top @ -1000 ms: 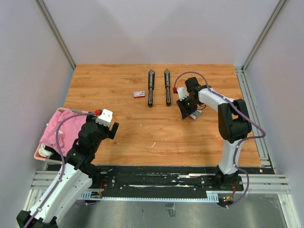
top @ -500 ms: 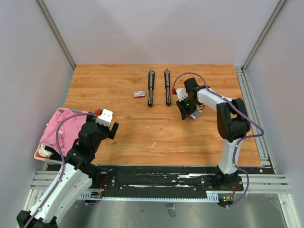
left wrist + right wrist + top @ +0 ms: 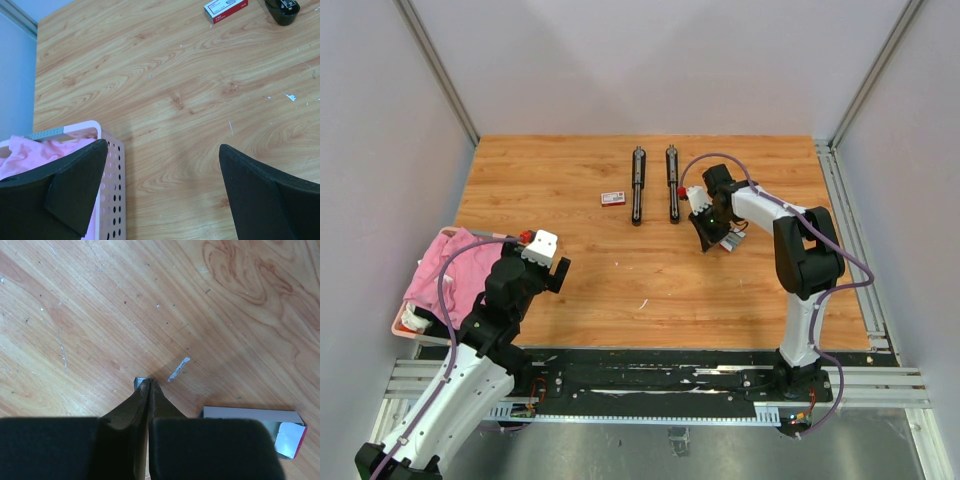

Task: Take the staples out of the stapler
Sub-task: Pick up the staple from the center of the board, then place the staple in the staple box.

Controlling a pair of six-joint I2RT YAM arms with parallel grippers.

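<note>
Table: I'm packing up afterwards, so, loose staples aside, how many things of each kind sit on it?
Long black staplers: 2
Small red-and-white cardboard boxes: 2, one closed, one open
Pink perforated plastic basket: 1
Total: 5

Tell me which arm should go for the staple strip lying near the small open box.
Right. Its tool, shut, is right at the staple strip; the left tool hangs open by the pink basket, far away.

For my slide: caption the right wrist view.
Shut right gripper, grey bit at its tips, beside a pale mark and open box.
</note>
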